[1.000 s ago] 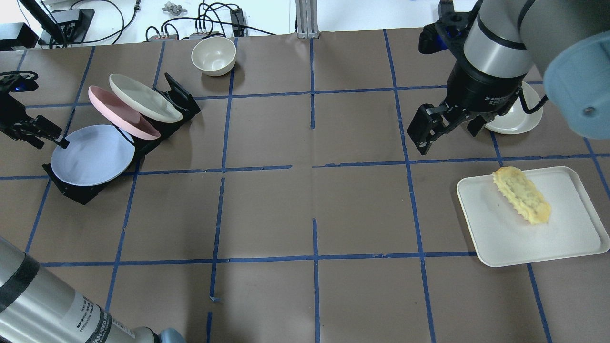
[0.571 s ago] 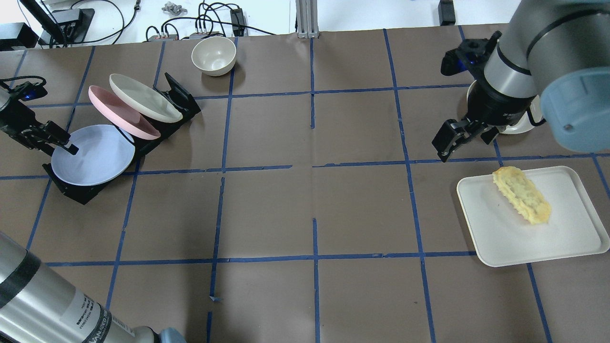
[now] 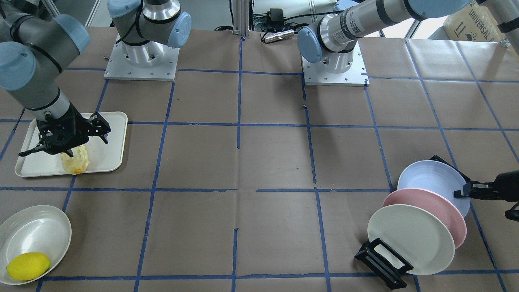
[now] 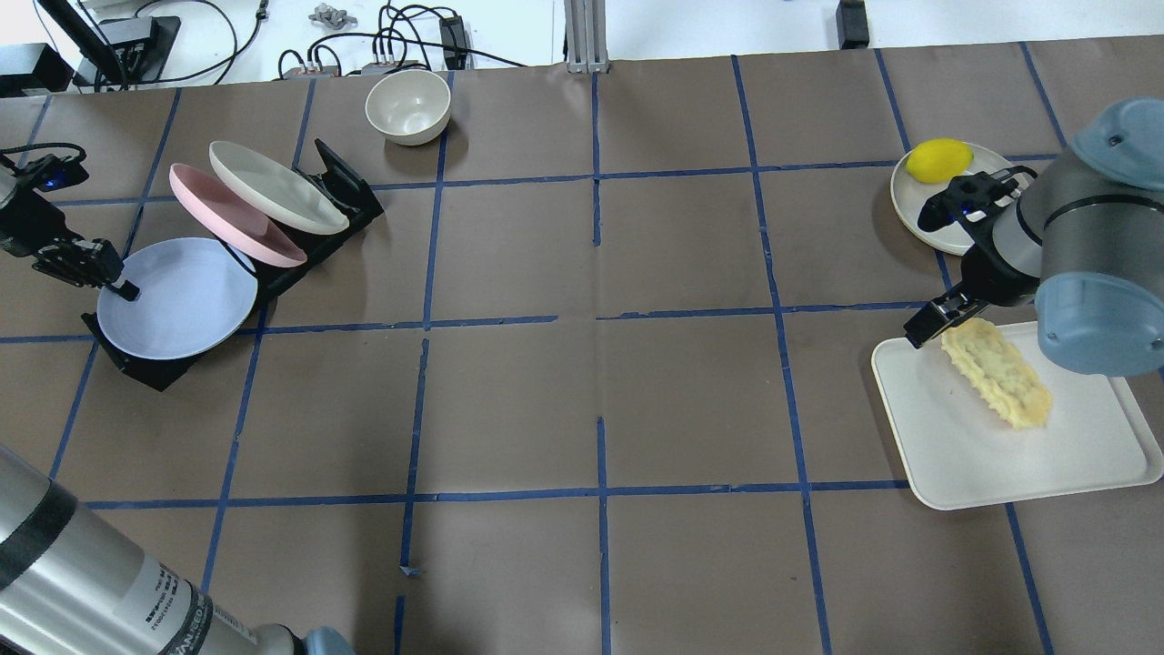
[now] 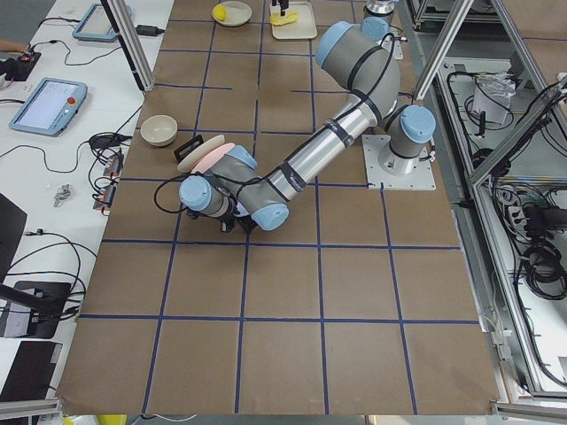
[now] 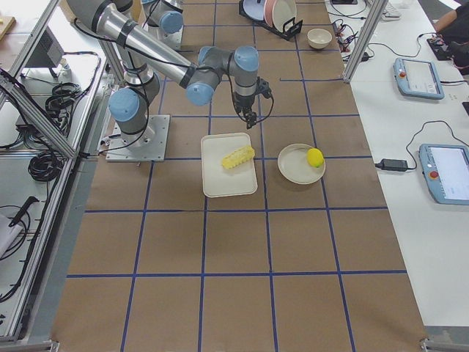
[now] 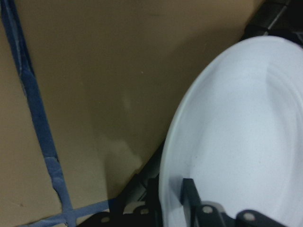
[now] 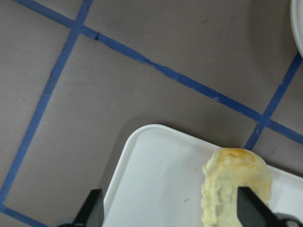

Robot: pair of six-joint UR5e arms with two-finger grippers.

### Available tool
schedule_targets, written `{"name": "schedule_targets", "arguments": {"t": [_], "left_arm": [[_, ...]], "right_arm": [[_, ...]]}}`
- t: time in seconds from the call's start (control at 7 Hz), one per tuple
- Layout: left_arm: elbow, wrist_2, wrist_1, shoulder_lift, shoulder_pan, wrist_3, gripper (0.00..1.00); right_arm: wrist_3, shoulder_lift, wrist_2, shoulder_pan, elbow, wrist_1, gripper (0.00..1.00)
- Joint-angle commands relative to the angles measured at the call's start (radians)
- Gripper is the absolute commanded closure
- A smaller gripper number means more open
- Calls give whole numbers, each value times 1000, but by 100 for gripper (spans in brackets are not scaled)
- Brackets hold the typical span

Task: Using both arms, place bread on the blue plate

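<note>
The bread (image 4: 996, 373) lies diagonally on a white tray (image 4: 964, 455). My right gripper (image 4: 946, 323) is open and low over the bread's far end. In the right wrist view its fingertips (image 8: 90, 208) stand wide apart, with the bread's end (image 8: 236, 184) near the right-hand one. The blue plate (image 4: 177, 296) leans in the front slot of a black rack. My left gripper (image 4: 114, 284) is at its left rim. In the left wrist view the gripper (image 7: 170, 198) is closing on the rim of the plate (image 7: 236, 118), one finger on the plate's face.
A pink plate (image 4: 227, 214) and a cream plate (image 4: 273, 186) lean in the same rack (image 4: 341, 182) behind the blue one. A cream bowl (image 4: 407, 105) stands at the back. A lemon (image 4: 938, 159) lies on a cream plate (image 4: 918, 214) just beyond the tray.
My right gripper has moved down and toward the tray, to the bread's far end, uncovering the lemon plate. My left gripper has moved onto the blue plate's rim and is closing on it.
</note>
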Motion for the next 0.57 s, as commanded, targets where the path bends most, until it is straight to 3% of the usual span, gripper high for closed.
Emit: {"name": "schedule_targets", "arguments": {"t": [0.0, 0.29, 0.43], "left_arm": [[53, 6, -10, 1, 0, 1, 88], [126, 12, -81, -7, 2, 8, 92], [126, 14, -83, -1, 9, 9, 93]], "right_arm": [[-115, 112, 52, -116, 10, -73, 2], [-155, 186, 53, -148, 11, -180, 2], [-158, 187, 42, -166, 19, -173, 10]]}}
